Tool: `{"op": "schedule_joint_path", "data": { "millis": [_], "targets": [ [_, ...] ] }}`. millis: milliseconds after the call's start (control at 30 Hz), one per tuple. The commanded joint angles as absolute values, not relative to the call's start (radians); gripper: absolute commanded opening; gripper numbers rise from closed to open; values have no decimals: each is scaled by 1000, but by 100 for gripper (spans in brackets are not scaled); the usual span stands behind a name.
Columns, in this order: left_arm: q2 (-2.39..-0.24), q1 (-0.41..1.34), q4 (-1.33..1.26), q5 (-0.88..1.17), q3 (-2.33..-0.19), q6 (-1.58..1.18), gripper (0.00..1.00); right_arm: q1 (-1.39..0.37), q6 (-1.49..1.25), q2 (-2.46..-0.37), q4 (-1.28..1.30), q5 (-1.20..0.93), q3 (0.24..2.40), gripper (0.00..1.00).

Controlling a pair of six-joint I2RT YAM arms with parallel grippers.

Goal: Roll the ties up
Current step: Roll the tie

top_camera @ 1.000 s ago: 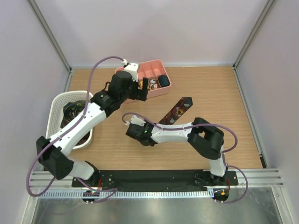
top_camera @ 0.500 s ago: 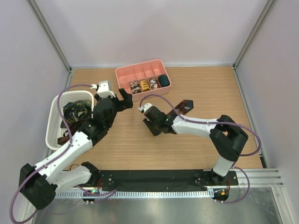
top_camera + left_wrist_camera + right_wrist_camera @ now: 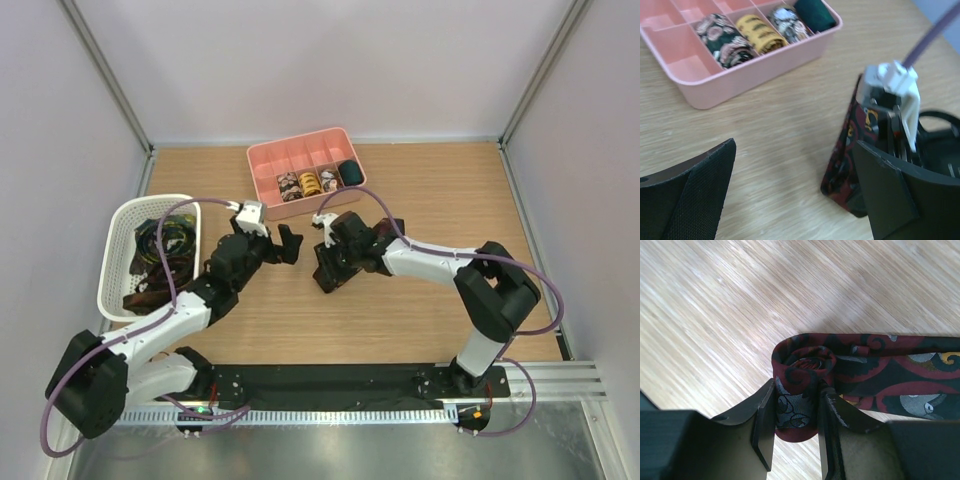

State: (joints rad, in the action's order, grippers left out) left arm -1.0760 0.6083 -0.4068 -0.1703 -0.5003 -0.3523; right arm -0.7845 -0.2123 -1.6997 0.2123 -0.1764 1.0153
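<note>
Pinching the coiled end of a dark red tie (image 3: pixel 875 365), the right gripper (image 3: pixel 796 415) holds it on the wooden surface (image 3: pixel 430 190). At its 9 o'clock the left gripper (image 3: pixel 284 243) gapes wide, empty. Four rolled ties (image 3: pixel 760 32) fill the pink tray (image 3: pixel 262 165) at 12 o'clock.

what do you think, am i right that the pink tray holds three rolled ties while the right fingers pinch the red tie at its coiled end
Not three: the left wrist view shows four rolled ties in the pink tray. The rest holds: the right fingers pinch the red tie at its coiled end.
</note>
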Motion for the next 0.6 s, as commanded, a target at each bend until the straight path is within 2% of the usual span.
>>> {"op": "schedule_joint_path", "data": {
  "millis": [0, 333, 567],
  "targets": [
    [-1100, 612, -496, -6, -502, -238, 100, -732, -239, -1735, 267, -334, 965, 1],
    [-1212, 690, -483, 176, -485, -118, 100, -618, -287, -1792, 172, -540, 920, 1],
    [-1354, 738, -329, 244, -587, -38, 100, -580, -296, -1816, 156, -600, 913, 1]
  ]
}}
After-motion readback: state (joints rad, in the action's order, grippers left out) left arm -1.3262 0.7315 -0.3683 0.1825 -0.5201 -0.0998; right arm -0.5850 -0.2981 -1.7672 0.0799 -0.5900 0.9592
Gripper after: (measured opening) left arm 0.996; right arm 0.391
